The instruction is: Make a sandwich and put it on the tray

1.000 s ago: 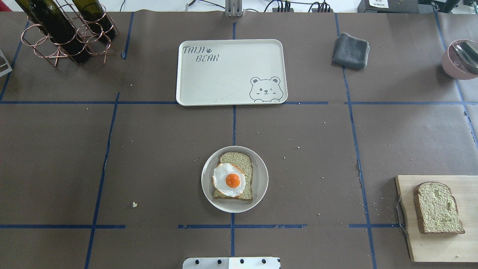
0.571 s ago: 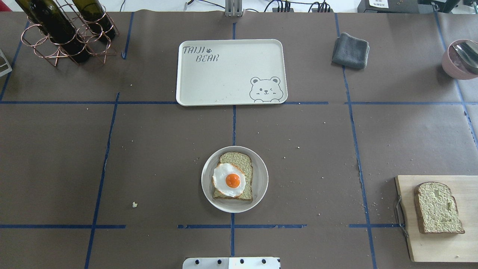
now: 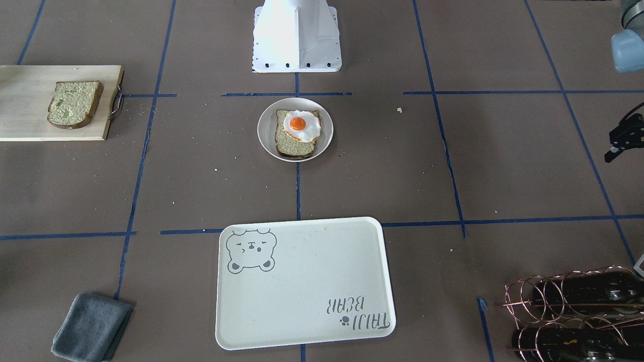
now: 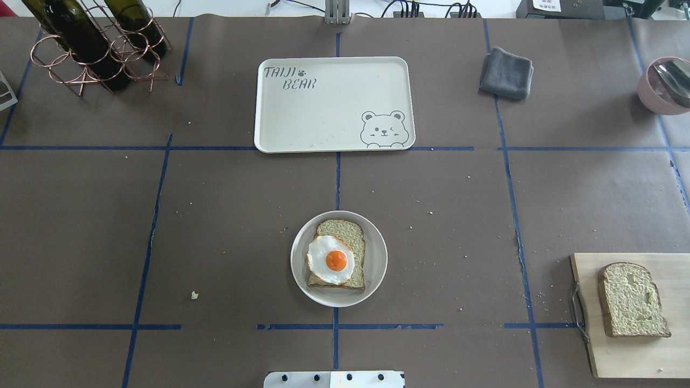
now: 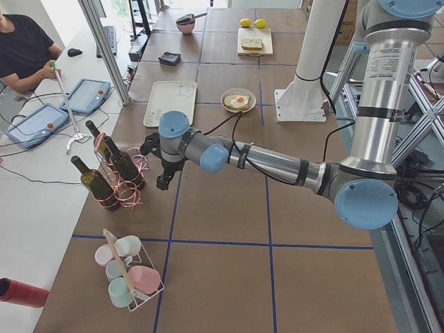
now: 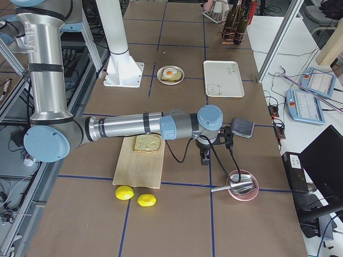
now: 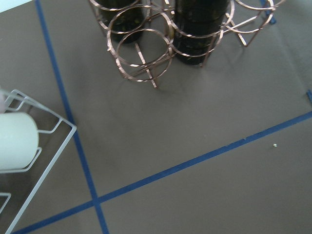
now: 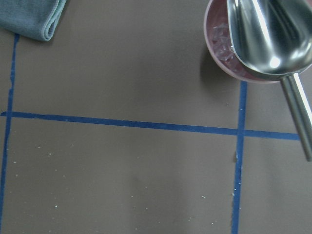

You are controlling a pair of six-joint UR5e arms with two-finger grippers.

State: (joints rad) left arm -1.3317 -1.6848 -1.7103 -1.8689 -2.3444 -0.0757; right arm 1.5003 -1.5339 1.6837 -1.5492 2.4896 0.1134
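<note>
A small round white plate [image 4: 377, 258] near the front middle holds one bread slice [image 4: 345, 230] with a fried egg [image 4: 330, 260] on top, uncovered. A second bread slice [image 4: 630, 299] lies on the wooden cutting board [image 4: 620, 355] at the front right. The cream bear tray [image 4: 334, 102] sits bare at the back middle. My left gripper [image 5: 164, 177] hangs near the wine rack, far left of the plate; it also shows at the front-facing view's edge [image 3: 616, 148]. My right gripper [image 6: 204, 156] hovers between board and pink bowl. Both are open.
A copper rack with wine bottles [image 4: 91, 43] stands at the back left. A folded grey cloth [image 4: 505, 73] lies at the back right. A pink bowl with a metal scoop [image 4: 663, 86] is at the right edge. Two lemons [image 6: 134, 196] lie beyond the board.
</note>
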